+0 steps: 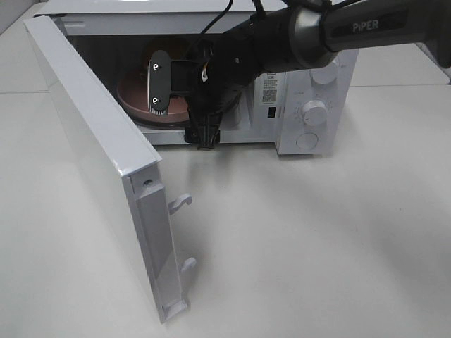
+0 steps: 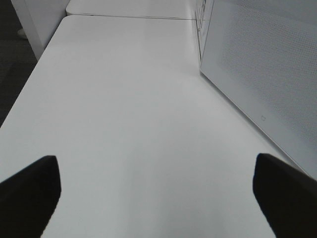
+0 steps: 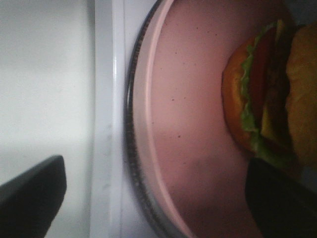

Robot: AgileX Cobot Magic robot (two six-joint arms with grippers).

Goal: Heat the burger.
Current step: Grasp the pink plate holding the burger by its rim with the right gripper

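A white microwave (image 1: pixel 317 77) sits on a white table (image 1: pixel 317 246), its door (image 1: pixel 91 141) swung wide open. Two round knobs (image 1: pixel 315 111) sit on the microwave's control panel, beside the cavity.

The burger (image 3: pixel 267 99) is inside the microwave, resting on a round pink plate (image 3: pixel 188 124), toward the back of the cavity. Bun, green lettuce, red tomato and yellow cheese all show from the R wrist cam. The plate lies on the microwave's glass turntable (image 3: pixel 130 148), whose dark rim shows just outside the plate's edge.

The R arm (image 1: pixel 366 28), black w/ a grey link marked "PiPER", reaches across the front of the microwave into the cavity. The R gripper (image 3: pixel 153 193) is spread wide and grips nothing. One finger sits over the plate just beside the burger; whether it touches can't be told. The other finger is at the cavity's front edge, off the plate.

The L gripper (image 2: pixel 158 193) hangs over bare table outside the microwave, near the door's outer face w/ its dotted window. Its fingers are also wide apart, w/ nothing btwn them. It isn't seen in the high cam.
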